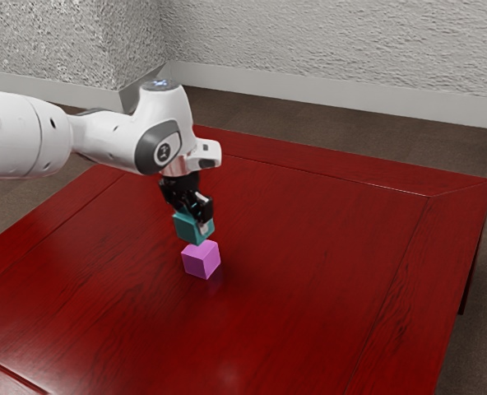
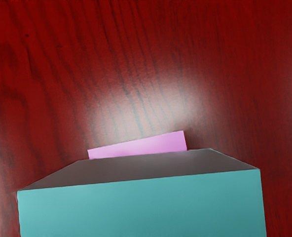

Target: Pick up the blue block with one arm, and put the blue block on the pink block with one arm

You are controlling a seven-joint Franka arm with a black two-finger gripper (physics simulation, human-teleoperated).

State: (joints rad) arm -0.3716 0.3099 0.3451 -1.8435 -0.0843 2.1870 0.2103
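Observation:
My black gripper is shut on the blue-green block, which hangs just above the pink block in the exterior view. The pink block rests on the red wooden table, a little left of its middle. A thin gap or none separates the two blocks; I cannot tell if they touch. In the wrist view the held blue block looms large under my hand, and a strip of the pink block peeks out beyond its far edge.
The table's far edge runs along the back and its right edge drops to a brown floor. A white textured wall stands behind.

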